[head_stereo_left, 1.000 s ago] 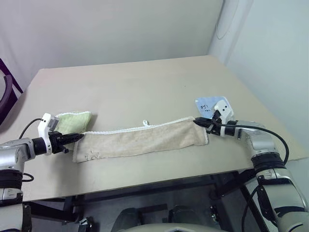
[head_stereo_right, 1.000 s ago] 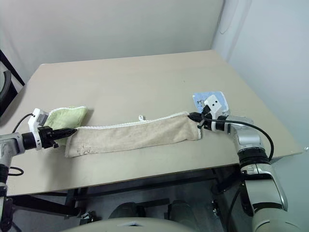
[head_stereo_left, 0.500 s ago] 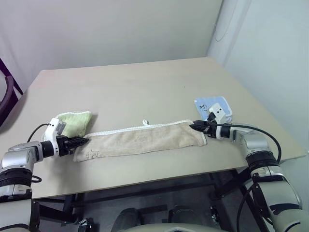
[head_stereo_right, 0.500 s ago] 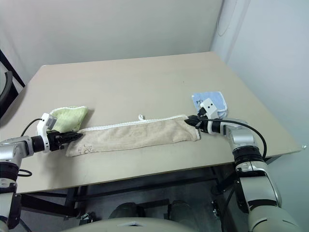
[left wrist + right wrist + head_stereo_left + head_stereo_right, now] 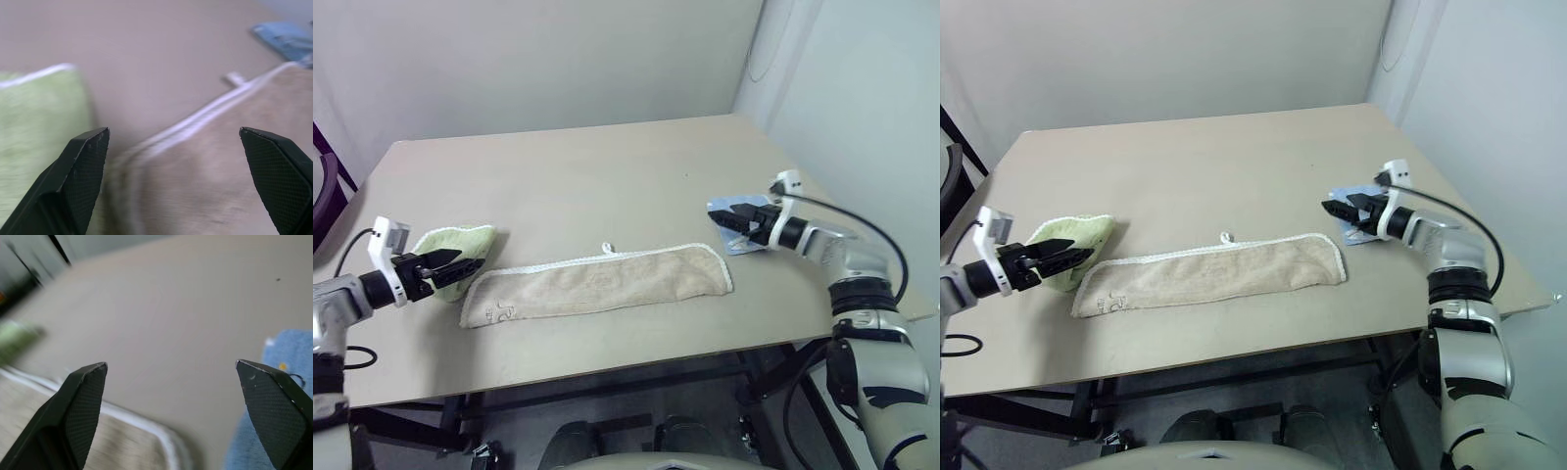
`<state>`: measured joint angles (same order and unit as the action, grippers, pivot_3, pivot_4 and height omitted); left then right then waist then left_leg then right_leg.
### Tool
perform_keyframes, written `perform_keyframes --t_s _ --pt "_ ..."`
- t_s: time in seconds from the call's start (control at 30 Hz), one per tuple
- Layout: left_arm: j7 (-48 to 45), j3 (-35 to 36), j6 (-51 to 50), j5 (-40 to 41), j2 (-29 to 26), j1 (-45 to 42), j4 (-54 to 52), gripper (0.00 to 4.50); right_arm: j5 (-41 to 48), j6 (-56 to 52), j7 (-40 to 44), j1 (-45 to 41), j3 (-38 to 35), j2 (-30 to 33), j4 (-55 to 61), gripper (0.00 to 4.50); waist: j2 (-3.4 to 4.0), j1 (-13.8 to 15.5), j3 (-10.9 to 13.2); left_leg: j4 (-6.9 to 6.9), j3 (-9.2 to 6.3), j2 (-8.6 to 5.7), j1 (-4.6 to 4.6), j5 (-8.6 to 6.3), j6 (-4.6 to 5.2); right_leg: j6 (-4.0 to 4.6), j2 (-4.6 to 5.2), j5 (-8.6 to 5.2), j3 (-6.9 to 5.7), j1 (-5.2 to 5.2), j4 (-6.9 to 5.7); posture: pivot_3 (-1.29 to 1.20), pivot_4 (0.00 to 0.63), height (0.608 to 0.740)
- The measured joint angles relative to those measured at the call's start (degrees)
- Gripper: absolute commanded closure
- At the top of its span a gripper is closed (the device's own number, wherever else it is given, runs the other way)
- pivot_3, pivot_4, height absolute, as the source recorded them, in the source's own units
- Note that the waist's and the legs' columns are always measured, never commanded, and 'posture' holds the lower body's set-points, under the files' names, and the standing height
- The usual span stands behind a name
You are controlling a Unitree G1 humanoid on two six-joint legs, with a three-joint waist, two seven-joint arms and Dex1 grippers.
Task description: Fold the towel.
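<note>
Both end effectors have released the towel (image 5: 597, 282) since the earlier frames. A second ago each was pinched shut on one end of the folded strip; now the left end effector (image 5: 450, 264) stands with its fingers spread, lifted off the towel's left end and drawn slightly away from it, in front of the light-green folded towel (image 5: 460, 245). The right end effector (image 5: 732, 219) is likewise spread wide, raised and pulled back from the towel's right end, and now hangs over the light-blue cloth (image 5: 1356, 217). Neither holds anything.

The towel lies flat on the table (image 5: 587, 176) as a long narrow band, running left to right near the front edge, white cord edging along its far side and around the right end. The small white loop (image 5: 606, 249) sticks out from the far edge near the middle. Dark embroidered marks (image 5: 499, 313) sit near the left front corner. The towel's lie appears unchanged from half a second ago, though the head camera has shifted a little.

The left wrist view adds close detail: its two black fingertips (image 5: 85, 161) stand far apart, with the green towel beside the left end of the beige towel and a strip of bare table between their far parts; whether the two cloths touch nearer the camera cannot be told through the blur. The right wrist view shows its fingertips (image 5: 83, 391) equally wide, the towel's corded right corner below one and the blue cloth beside the other, bare table between.
</note>
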<state>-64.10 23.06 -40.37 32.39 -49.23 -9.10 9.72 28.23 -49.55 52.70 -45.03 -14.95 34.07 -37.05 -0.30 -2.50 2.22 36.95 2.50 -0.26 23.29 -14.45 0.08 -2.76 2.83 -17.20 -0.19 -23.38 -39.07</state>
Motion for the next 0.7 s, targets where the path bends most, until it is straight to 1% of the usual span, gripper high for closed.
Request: perform_keyframes --t_s 0.07,0.17,0.27,0.33,0.4,0.5,0.57,0.7 --pt "0.84 0.37 -1.57 1.55 0.48 3.54 -5.91 0.0 3.49 -10.92 0.6 -0.34 -0.94 2.43 1.65 0.08 0.0 0.17 0.0 0.01 0.0 0.0 -0.02 -0.01 -0.01 0.07 0.01 -0.04 0.0 0.03 0.01 0.0 0.0 0.74" --pt "1.43 -0.14 -1.32 1.88 0.88 7.74 -11.79 0.0 5.74 -20.6 1.67 2.79 -0.38 5.12 4.54 0.08 -0.03 0.2 -0.03 0.04 0.01 0.0 -0.04 -0.03 -0.05 0.09 0.04 -0.05 -0.01 0.12 0.07 0.0 0.0 0.74" --pt "3.49 -2.8 2.77 -1.26 1.83 10.16 -13.71 0.0 6.52 -23.72 1.63 7.37 -1.01 5.56 5.63 0.08 0.11 0.16 0.0 0.06 0.16 0.0 -0.03 -0.04 -0.05 0.07 0.12 -0.04 -0.01 0.1 0.07 0.0 0.0 0.74" --pt "4.52 -4.71 4.76 -2.91 2.79 11.51 -14.96 0.0 6.83 -26.1 1.0 8.56 -1.25 6.27 5.75 0.08 0.21 0.09 0.01 0.07 0.24 0.0 -0.03 0.0 0.03 0.06 0.15 -0.04 0.0 0.08 0.07 0.0 0.0 0.74" --pt "4.85 -6.39 4.84 -2.92 4.2 11.86 -17.3 0.0 7.03 -29.26 0.39 9.25 -1.3 7.57 5.98 0.08 0.18 0.14 0.0 0.07 0.24 0.0 -0.02 0.01 0.04 0.06 0.15 -0.03 0.0 0.07 0.07 0.0 0.0 0.74" --pt "5.89 -8.85 7.19 -3.83 5.51 12.41 -19.4 0.0 8.61 -32.62 0.32 12.14 -1.51 7.65 8.57 0.08 0.17 0.14 -0.03 0.05 0.25 0.02 -0.03 0.01 0.05 0.05 0.14 -0.03 -0.01 0.07 0.07 0.0 0.0 0.74" --pt "6.35 -9.44 7.09 -3.27 7.38 12.68 -20.1 0.0 9.24 -34.81 -0.7 14.53 -1.73 6.96 10.1 0.08 0.18 0.16 -0.03 0.07 0.26 0.02 -0.02 0.02 0.07 0.04 0.13 -0.03 -0.01 0.07 0.07 0.0 0.0 0.74" --pt "6.8 -11.55 4.56 -1.09 8.3 12.49 -22.68 0.0 9.31 -36.19 -3.68 15.95 -1.81 5.02 12.24 0.08 0.18 0.1 -0.03 0.18 0.27 0.02 -0.03 0.03 0.09 -0.06 0.11 0.03 -0.01 0.13 0.06 0.0 0.0 0.74"
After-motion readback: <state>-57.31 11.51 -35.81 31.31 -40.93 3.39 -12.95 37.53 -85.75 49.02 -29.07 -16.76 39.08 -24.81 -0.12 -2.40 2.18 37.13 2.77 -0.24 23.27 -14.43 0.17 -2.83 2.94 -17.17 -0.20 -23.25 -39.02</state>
